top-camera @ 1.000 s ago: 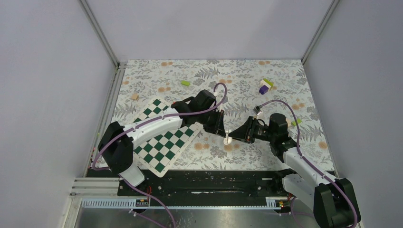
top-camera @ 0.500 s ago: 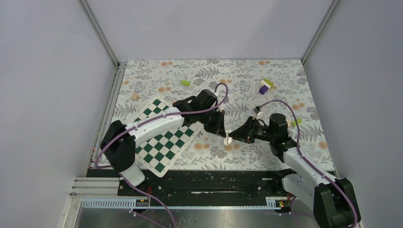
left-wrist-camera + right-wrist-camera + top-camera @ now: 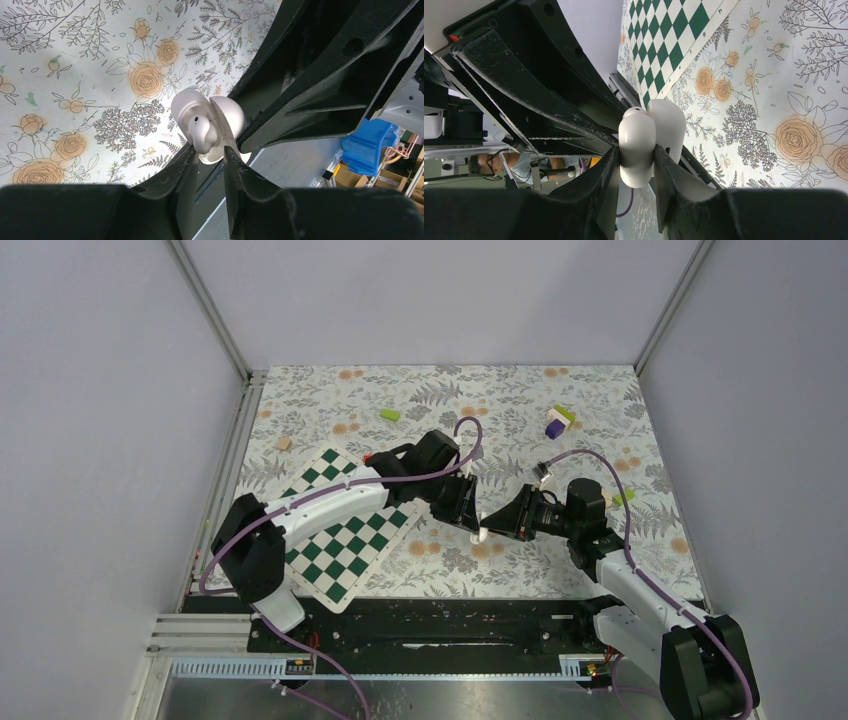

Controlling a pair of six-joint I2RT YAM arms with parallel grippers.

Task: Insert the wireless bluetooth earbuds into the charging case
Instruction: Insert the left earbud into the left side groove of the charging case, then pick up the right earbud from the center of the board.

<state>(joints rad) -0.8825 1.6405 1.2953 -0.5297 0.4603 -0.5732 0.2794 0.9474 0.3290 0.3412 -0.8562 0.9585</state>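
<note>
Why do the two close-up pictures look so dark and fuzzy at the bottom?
Left wrist view: the left tool sits close to the lens, shadowed and out of focus; the charging case beyond is sharp. Right wrist view: likewise the right tool. Top view: evenly lit, crisp.

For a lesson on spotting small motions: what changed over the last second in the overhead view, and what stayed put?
The left gripper edged slightly right toward the charging case, hiding more of it from above. Its fingertips flank an earbud; whether they grip it is unclear. The right gripper kept clamping the case; chessboard and green block stayed put.
</note>
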